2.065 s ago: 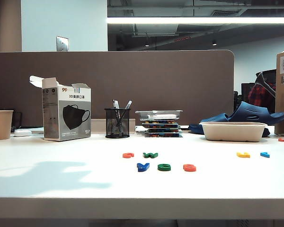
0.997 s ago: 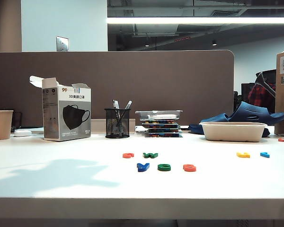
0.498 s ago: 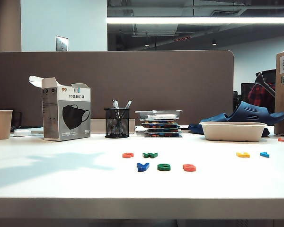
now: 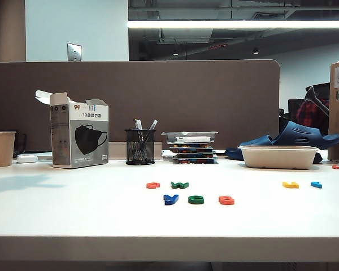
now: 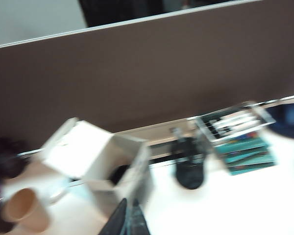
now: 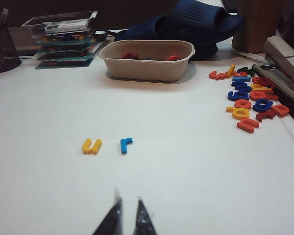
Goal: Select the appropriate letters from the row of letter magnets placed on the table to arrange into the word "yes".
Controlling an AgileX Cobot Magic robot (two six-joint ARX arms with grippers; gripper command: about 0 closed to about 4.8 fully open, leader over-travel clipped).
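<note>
White desk top [image 4: 73,214] under office strip light, a brown partition behind it; neither arm shows in the exterior view.

From the wrist views: the left gripper [image 5: 127,220] is held high in front of the opened mask box [image 5: 100,169] near the paper cup [image 5: 24,210], its dark tips pressed together, closed on nothing; the right gripper [image 6: 127,218] hovers over bare table, tips parted by a narrow gap, empty, with the yellow u [image 6: 91,146] and light blue r [image 6: 126,144] beyond it, then the pale tray [image 6: 147,61].

Nearer the front edge lie the dark blue y [image 4: 170,199], green e [image 4: 196,199] and orange-red s [image 4: 226,200], side by side but apart, just in front of the orange-red letter [image 4: 153,185] and dark green w [image 4: 179,184].

These letters look light, stiff, thin and likely slippery on the smooth top; pinching across the narrow width from above, tips low on the edges, seems safest.
</note>
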